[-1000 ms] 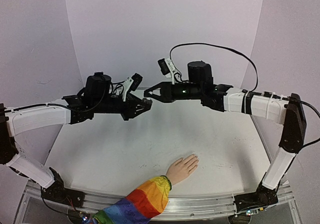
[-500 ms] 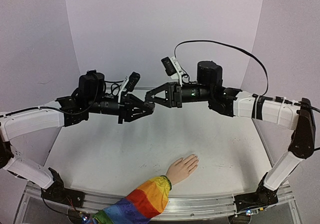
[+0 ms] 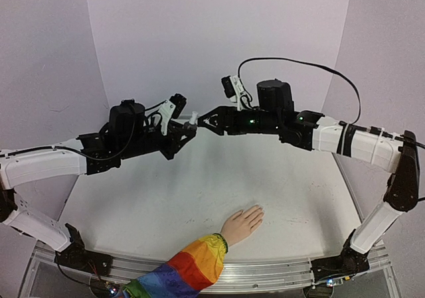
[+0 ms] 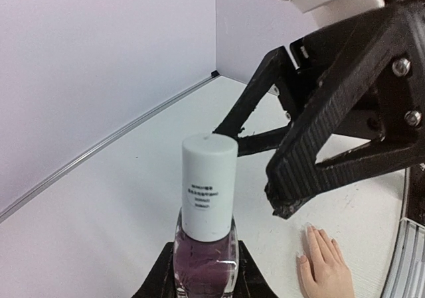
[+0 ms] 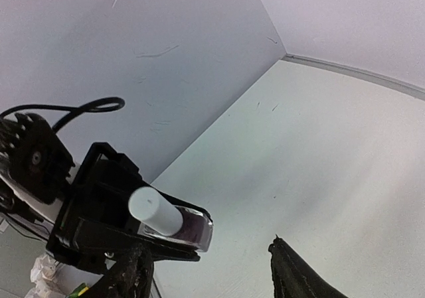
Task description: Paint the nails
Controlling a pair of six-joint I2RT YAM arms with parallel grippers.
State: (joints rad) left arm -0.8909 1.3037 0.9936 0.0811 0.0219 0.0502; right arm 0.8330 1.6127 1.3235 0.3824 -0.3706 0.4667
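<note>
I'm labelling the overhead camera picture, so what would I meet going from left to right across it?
left arm's white link → nail polish bottle → right gripper → mannequin hand → right arm's white link

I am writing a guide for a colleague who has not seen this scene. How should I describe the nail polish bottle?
Above the white table, the left gripper and the right gripper nearly meet. The left one is shut on the nail polish bottle, off the table. Only it is glass: dark purple polish under a tall white cap.
</note>
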